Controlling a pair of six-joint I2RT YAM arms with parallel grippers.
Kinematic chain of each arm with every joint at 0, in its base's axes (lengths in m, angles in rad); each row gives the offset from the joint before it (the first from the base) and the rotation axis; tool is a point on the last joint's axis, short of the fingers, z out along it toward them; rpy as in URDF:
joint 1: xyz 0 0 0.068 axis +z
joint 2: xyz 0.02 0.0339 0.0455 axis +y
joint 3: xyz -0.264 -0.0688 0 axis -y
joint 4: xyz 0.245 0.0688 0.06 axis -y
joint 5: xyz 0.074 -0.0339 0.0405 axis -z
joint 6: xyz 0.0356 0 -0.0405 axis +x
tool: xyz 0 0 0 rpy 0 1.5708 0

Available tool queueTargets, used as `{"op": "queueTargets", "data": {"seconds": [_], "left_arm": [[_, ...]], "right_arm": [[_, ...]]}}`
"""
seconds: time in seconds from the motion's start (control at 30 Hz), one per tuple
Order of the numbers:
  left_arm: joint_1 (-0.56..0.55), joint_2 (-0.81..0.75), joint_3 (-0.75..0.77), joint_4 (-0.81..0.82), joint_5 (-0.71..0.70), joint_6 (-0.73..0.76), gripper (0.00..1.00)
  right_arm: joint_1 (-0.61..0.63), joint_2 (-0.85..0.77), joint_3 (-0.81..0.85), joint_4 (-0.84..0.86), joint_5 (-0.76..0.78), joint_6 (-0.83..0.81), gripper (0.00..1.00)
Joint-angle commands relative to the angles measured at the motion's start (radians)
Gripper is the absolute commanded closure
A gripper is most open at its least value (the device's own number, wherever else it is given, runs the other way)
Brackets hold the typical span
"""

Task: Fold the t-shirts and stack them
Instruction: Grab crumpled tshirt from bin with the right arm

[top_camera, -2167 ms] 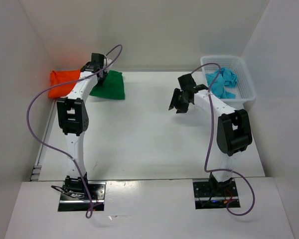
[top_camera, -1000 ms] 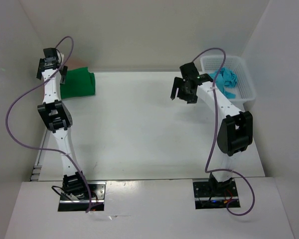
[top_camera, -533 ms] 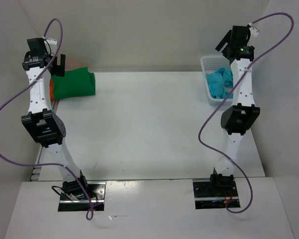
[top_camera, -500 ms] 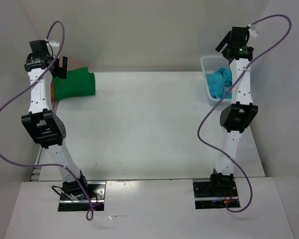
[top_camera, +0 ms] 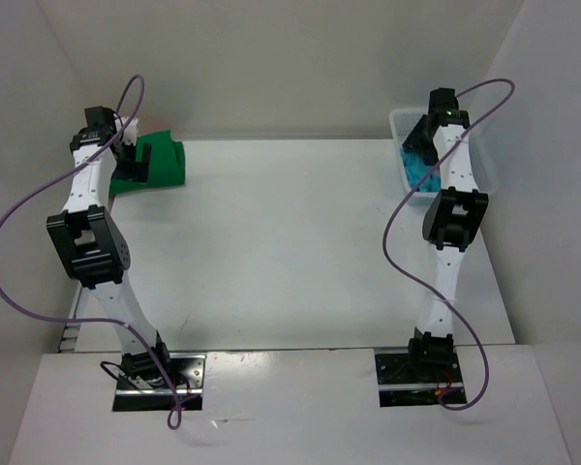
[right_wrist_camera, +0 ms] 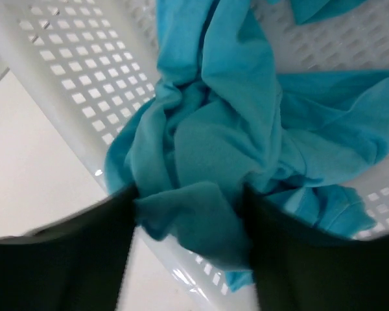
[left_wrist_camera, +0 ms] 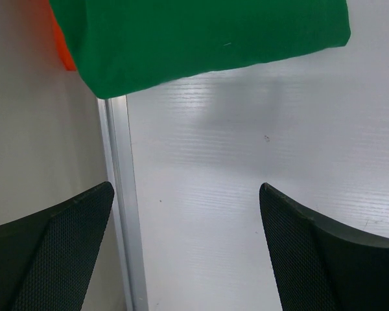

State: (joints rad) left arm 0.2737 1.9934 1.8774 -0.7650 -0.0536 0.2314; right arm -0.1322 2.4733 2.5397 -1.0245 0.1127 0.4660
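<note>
The dark green t-shirt (top_camera: 163, 165) lies folded at the table's far left corner, its near edge filling the top of the left wrist view (left_wrist_camera: 201, 32). A strip of the orange t-shirt (left_wrist_camera: 63, 48) peeks out under its left side. My left gripper (top_camera: 132, 161) (left_wrist_camera: 185, 194) hovers open just in front of the green shirt, with only bare table between its fingers. The turquoise t-shirt (top_camera: 413, 167) (right_wrist_camera: 246, 110) lies crumpled in the white mesh basket (right_wrist_camera: 71, 71). My right gripper (top_camera: 419, 145) (right_wrist_camera: 189, 194) reaches into the basket, its jaws wide with a fold of turquoise cloth between them.
The basket (top_camera: 399, 121) stands at the far right against the wall, mostly hidden by the right arm. A metal rail (left_wrist_camera: 120, 194) runs along the table's left edge next to the side wall (left_wrist_camera: 39, 142). White walls enclose the table on three sides.
The left gripper has come down from high by the wall to just in front of the green shirt. The right gripper has dropped from above the basket onto the turquoise shirt.
</note>
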Motion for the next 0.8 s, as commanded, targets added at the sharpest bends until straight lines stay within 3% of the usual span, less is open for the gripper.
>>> {"op": "queueTargets", "data": {"seconds": [0.0,0.07,0.23,0.43,0.53,0.67,0.77], "left_arm": [[-0.002,-0.028,0.014,0.016,0.000,-0.010,0.01],[-0.002,-0.039,0.003,0.016,0.000,-0.010,0.01],[-0.002,-0.073,-0.008,0.016,0.009,-0.001,0.01],[-0.011,-0.137,-0.008,0.016,0.055,-0.001,0.01],[-0.022,-0.183,-0.017,0.016,0.078,-0.001,0.01],[-0.022,-0.257,-0.043,0.016,0.113,-0.010,0.01],[-0.022,-0.297,-0.073,0.026,0.123,-0.010,0.01]], "right_arm": [[-0.009,-0.054,-0.019,-0.031,-0.064,-0.015,0.39],[-0.009,-0.054,-0.019,-0.031,-0.073,-0.015,1.00],[-0.009,-0.140,0.063,-0.051,-0.032,-0.004,1.00],[0.127,-0.301,0.267,-0.086,0.210,0.032,1.00],[0.193,-0.422,0.339,-0.088,0.249,0.017,1.00],[0.273,-0.641,0.295,0.053,-0.051,-0.095,1.00],[0.341,-0.707,0.235,0.133,-0.252,-0.116,1.00]]}}
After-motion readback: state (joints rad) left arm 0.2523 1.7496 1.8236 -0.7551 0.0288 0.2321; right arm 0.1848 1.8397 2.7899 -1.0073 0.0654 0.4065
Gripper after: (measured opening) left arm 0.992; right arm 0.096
